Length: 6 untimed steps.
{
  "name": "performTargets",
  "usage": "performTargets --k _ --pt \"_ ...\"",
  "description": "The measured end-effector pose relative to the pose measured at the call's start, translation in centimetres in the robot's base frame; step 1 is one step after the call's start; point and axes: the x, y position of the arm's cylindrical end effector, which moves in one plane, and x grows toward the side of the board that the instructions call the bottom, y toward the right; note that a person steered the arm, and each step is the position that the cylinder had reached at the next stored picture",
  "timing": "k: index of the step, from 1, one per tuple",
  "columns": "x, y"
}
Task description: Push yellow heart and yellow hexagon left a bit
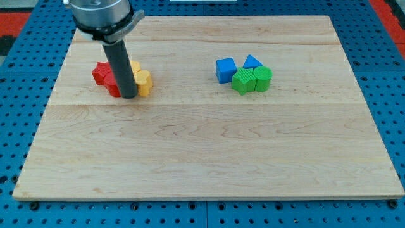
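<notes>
tip (128,96) sits amid red blocks (102,75) and yellow blocks (143,81), likely mid-shove; no claw, plain rod holding nothing.

Single camera, raised and looking obliquely down across the wooden board (209,158), near edge of the board along the view's bottom, far edge near the top, whole board framed at moderate distance, blue pegboard (392,95) surrounding it.

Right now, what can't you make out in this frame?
- Red blocks: the rod covers part, so their shapes and count are unclear.
- Yellow blocks: rod hides their left sides; heart versus hexagon unclear.
- My tip: contact with either cluster can't be confirmed.
- Arm above the rod: cut off by the view's top.
</notes>
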Motion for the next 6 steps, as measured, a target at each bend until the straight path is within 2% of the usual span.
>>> performTargets --k 1,2,3,4,5,6 --pt "-0.5 0.8" --pt "2.9 3.1" --pt "2.5 7.2" --pt "-0.5 6.0" --pt "-2.6 1.3" --pt "-3.7 -0.4"
